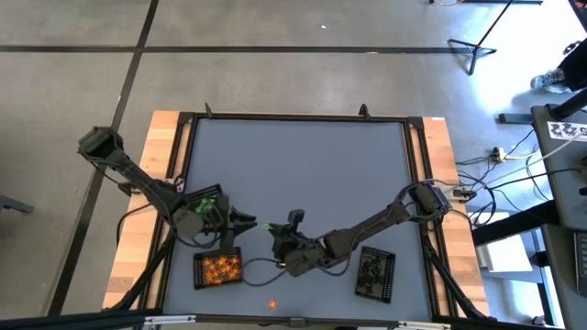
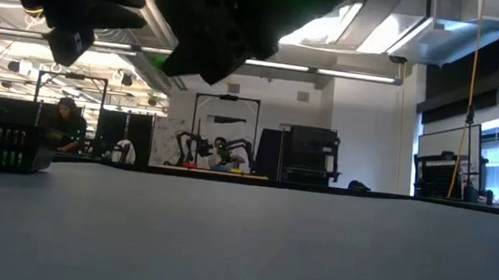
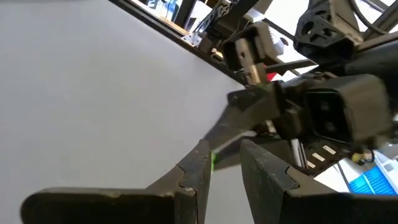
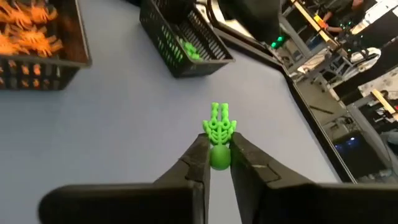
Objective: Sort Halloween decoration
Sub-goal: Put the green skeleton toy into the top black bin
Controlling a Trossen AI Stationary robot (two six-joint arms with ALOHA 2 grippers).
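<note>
Right gripper [image 4: 214, 155] pinches a green skeleton trinket [image 4: 218, 134] between its fingertips, above the grey table [image 1: 303, 174]. Beyond it stand a tray of green trinkets [image 4: 183, 45] and a tray of orange trinkets [image 4: 34, 37]. Left gripper [image 3: 221, 165] hovers nearby, fingers slightly parted with nothing between them.

You see a bright green skeleton trinket [image 4: 218, 134] between dark claw fingers [image 4: 198, 163], orange trinkets [image 4: 28, 31] in one black mesh tray [image 4: 43, 65], green trinkets [image 4: 186, 50] in another black tray [image 4: 180, 62], a grey-blue surface [image 1: 303, 174].
</note>
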